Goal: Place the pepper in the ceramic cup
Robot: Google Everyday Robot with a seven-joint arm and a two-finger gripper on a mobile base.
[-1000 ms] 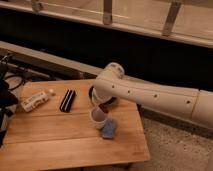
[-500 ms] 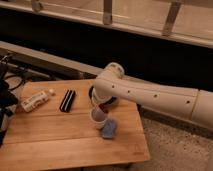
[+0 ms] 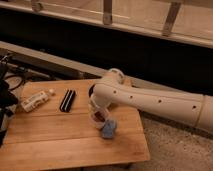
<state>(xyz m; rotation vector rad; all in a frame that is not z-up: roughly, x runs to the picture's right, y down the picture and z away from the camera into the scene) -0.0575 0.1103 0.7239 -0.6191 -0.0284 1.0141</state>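
A white ceramic cup (image 3: 96,120) stands on the wooden table (image 3: 60,145), right of the middle. The white arm reaches in from the right, and my gripper (image 3: 96,109) points down right over the cup's mouth. A small reddish patch (image 3: 101,116) shows at the cup's rim under the gripper; it may be the pepper, but I cannot tell. The arm's wrist hides most of the gripper.
A blue crumpled object (image 3: 108,129) lies touching the cup's right side. A black flat object (image 3: 67,100) lies left of the cup. A white bottle (image 3: 35,101) lies on its side at the table's left. Dark equipment (image 3: 6,95) stands past the left edge.
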